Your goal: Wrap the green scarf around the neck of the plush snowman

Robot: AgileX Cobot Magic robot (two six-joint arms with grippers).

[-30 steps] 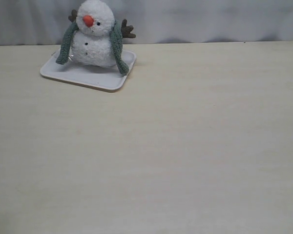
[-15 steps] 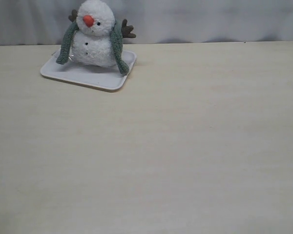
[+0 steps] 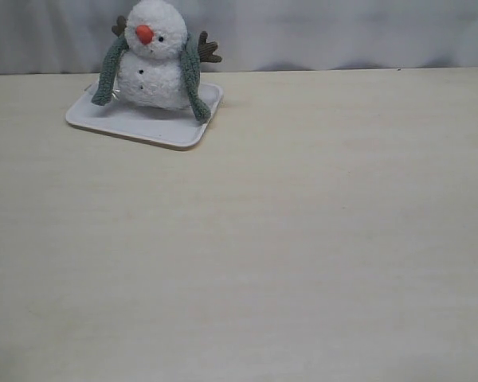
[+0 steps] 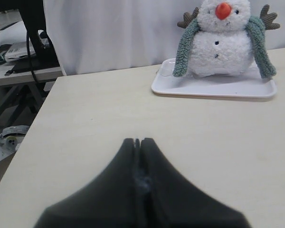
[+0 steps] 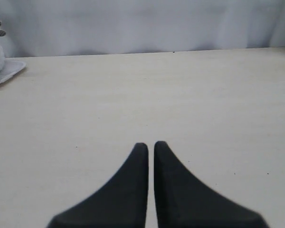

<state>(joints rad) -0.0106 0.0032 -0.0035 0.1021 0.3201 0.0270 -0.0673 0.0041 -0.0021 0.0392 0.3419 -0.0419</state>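
Two idle grippers, one draped scarf.
Exterior: green scarf [image 3: 193, 83] hung on plush snowman [image 3: 153, 79], on tray [image 3: 143, 129]; no gripper visible. Left wrist: left gripper [image 4: 137, 141] pressed together, snowman well ahead of its tips. Right wrist: right gripper [image 5: 151, 145] all but touching, empty. Likely soft, light, floppy knit; pinch near a dangling end.

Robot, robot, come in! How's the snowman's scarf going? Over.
Left hand shut, right hand shut, both empty. Green scarf draped over plush snowman, ends hanging uncrossed. Nothing in the way.
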